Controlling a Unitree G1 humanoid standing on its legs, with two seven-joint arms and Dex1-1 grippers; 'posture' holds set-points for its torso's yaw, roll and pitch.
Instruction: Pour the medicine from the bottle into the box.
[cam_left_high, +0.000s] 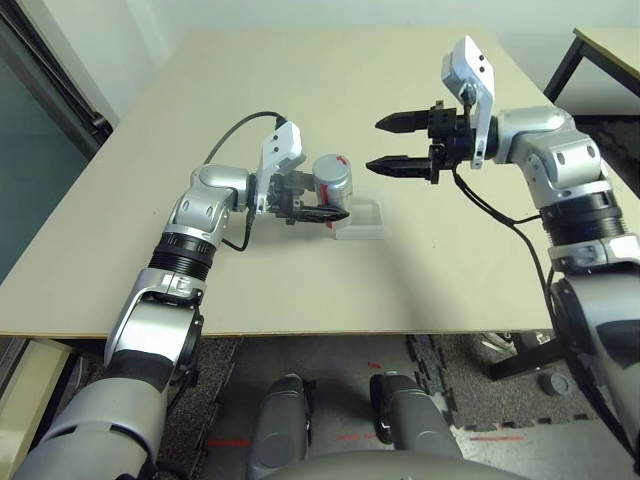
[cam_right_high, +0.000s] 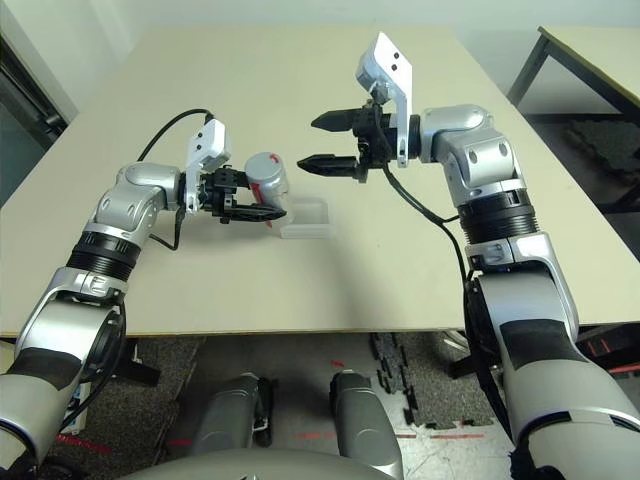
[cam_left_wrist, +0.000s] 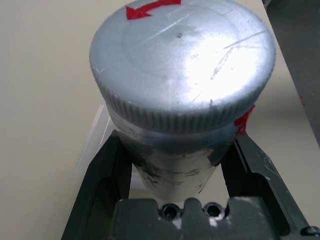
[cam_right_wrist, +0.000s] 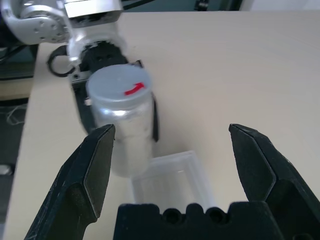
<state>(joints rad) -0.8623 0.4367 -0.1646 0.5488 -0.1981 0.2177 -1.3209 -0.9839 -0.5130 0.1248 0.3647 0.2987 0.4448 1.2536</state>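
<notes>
My left gripper (cam_left_high: 325, 203) is shut on the bottle (cam_left_high: 331, 180), a silver-grey cylinder with its round grey cap (cam_left_wrist: 182, 60) on and a red mark on top. The black fingers (cam_left_wrist: 97, 185) clamp its body below the cap. It is held just left of the box (cam_left_high: 362, 220), a shallow clear tray lying on the table, and its base shows below the fingers. My right gripper (cam_left_high: 376, 145) hangs open above and to the right of the bottle, fingertips pointing at the cap, nothing between them. In the right wrist view the bottle (cam_right_wrist: 120, 105) and box (cam_right_wrist: 172, 180) lie ahead of the fingers (cam_right_wrist: 95, 165).
The beige table (cam_left_high: 300, 80) stretches wide behind and around the box. A second table with black legs (cam_left_high: 590, 45) stands at the back right. A black cable (cam_left_high: 235, 135) loops over my left wrist.
</notes>
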